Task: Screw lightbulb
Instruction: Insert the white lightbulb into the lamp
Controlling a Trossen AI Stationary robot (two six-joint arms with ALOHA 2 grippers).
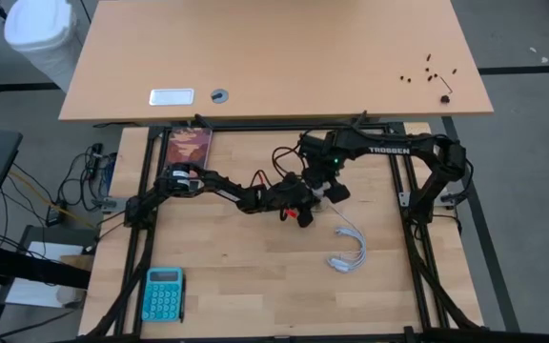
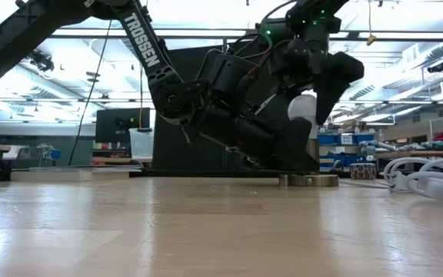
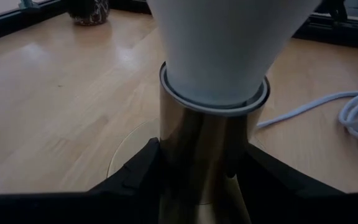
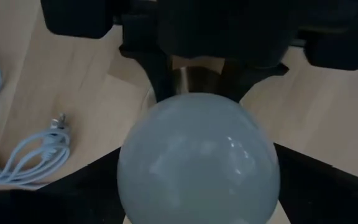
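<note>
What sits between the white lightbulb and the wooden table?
In the left wrist view, a brass socket stands upright between the lightbulb and the table, gripped by the left pincer. Its base disc shows in the low view.

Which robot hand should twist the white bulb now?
Probably the right hand: its fingers sit on either side of the round white frosted lightbulb. The left hand grips the shiny brass socket tube below, steadying it.

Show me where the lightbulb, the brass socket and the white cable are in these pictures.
lightbulb (image 4: pixel 197 163): right wrist view, middle of its frosted dome.
brass socket (image 3: pixel 207 146): left wrist view, front of its upright brass tube, between the left hand's fingers.
white cable (image 1: pixel 349 250): high view, the coiled part on the table.
</note>
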